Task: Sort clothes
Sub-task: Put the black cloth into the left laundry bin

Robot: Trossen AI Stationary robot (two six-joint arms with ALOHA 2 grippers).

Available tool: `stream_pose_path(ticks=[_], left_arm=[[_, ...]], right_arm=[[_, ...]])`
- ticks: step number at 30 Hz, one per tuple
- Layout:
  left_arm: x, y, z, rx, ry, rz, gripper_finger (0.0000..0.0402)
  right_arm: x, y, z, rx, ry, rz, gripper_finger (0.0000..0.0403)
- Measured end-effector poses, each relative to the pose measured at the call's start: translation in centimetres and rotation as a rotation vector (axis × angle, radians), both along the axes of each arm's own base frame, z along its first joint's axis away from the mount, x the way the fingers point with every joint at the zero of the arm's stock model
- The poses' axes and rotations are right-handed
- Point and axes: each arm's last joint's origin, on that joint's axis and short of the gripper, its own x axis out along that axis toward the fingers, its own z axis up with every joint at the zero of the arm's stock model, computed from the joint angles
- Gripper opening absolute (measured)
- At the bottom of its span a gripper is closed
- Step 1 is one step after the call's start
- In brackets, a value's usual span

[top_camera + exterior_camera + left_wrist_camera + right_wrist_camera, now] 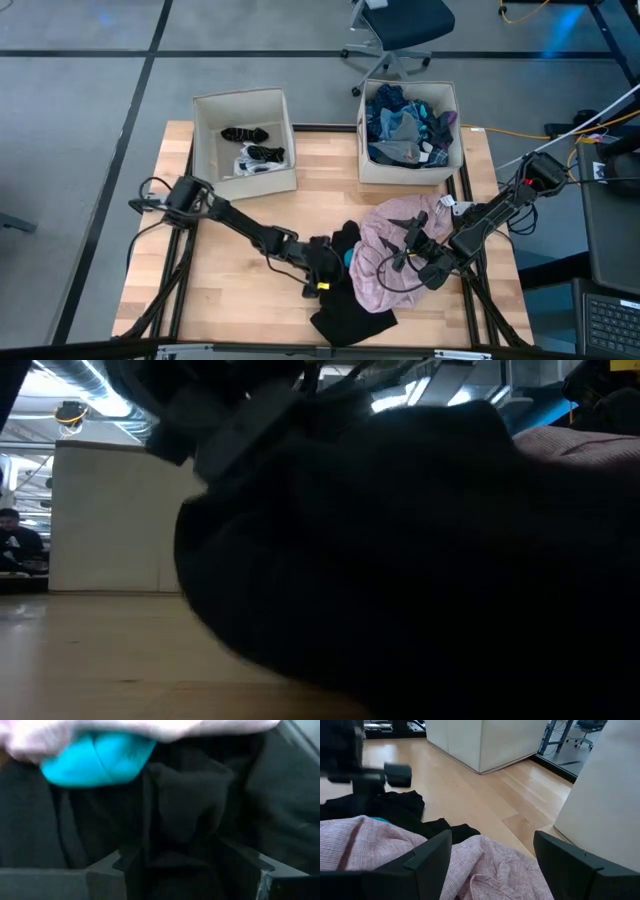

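Observation:
A black garment (350, 315) lies crumpled on the table's near middle, with another black part (346, 238) beside a pale pink garment (400, 250). A teal piece (97, 760) shows between the black and the pink. My left gripper (330, 268) is open and low over the black cloth, and a raised black fold (175, 810) stands between its fingers. My right gripper (412, 255) is open just above the pink garment (485, 865), touching nothing that shows. In the low view the black garment (420, 560) fills most of the picture. My left gripper (170, 862) comes slanting down from the table's left onto the black garment. A fold of it (175, 835) stands between the open fingers. The fingertips are lost in the dark cloth, so I cannot tell whether they touch it.
Two beige fabric boxes stand at the far edge. The left one (205, 145) holds small black and white pieces, and the right one (452, 100) is full of blue clothes. Bare wood (230, 290) lies at the near left. An office chair (395, 25) stands beyond the table.

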Motion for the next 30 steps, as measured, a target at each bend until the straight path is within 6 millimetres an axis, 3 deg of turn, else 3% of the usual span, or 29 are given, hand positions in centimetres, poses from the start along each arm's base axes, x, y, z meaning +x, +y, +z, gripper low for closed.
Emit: stream_pose_path(ticks=[3, 6, 12, 16, 21, 30], left_arm=[[0.2, 0.0, -1.3, 0.045, 0.014, -0.006, 0.0191], [0.2, 0.0, -2.1, 0.080, 0.022, -0.008, 0.0162], [0.1, 0.1, -2.1, 0.134, 0.017, -0.040, 0.0027], [-0.2, -0.3, -1.4, 0.171, 0.014, -0.037, 0.0022], [-1.7, -1.0, 1.5, 0.345, 0.051, 0.006, 0.0013], [-4.7, -1.2, 10.6, 0.469, -0.112, 0.118, 0.0013]], right_arm=[[0.0, 0.0, 0.0, 0.001, -0.001, 0.000, 0.0280], [0.0, 0.0, 0.0, 0.001, -0.001, 0.000, 0.0280], [0.0, 0.0, 0.0, 0.001, -0.001, -0.001, 0.0280], [0.0, 0.0, 0.0, 0.001, -0.001, -0.001, 0.0280], [0.0, 0.0, 0.0, 0.000, 0.000, -0.001, 0.0280], [0.0, 0.0, 0.0, 0.001, 0.002, 0.001, 0.0280]])
